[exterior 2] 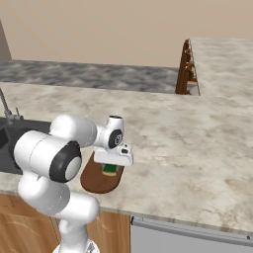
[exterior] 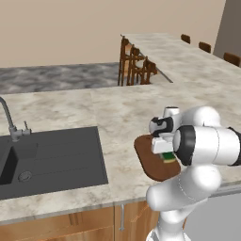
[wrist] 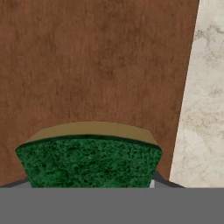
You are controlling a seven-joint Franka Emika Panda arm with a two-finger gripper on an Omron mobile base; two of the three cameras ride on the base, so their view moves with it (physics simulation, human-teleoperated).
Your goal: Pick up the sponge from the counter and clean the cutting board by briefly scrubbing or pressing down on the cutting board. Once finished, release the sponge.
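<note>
The claw grips the sponge, pressed on the board near its tabletop-side edge.

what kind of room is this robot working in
A simulated home kitchen, most likely: a marbled stone counter with wood cabinets beneath, a dark sink basin with a faucet, and wooden chairs at a bar-style counter. A cutting board with a sponge fits too.
</note>
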